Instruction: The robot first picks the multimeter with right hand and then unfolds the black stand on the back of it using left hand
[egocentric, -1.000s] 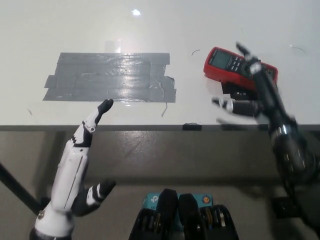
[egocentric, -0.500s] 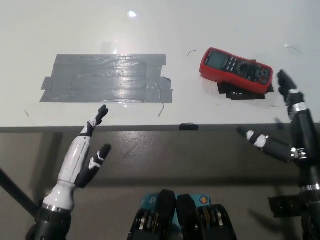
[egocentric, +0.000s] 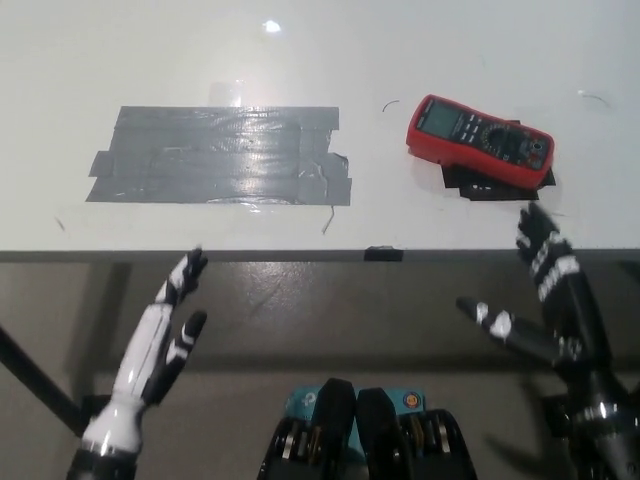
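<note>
A white table (egocentric: 480, 60) fills the upper part of the head view, a broad patch of grey tape (egocentric: 220, 155) stuck across its left half. To the right of the tape, well apart from it, the red multimeter (egocentric: 480, 138) lies face up and flat, screen toward the tape — a black patch (egocentric: 478, 185) shows from under its near edge, though whether that is the stand or a mat cannot be told. Nothing holds the meter. The black right hand (egocentric: 545, 300) reaches just past the table's near edge, short of the multimeter, fingers spread and empty — placed, by the look of it, for a reach up to the meter or a retreat from it. The white left hand (egocentric: 165, 335) rests below the edge under the tape, fingers apart, holding nothing.
</note>
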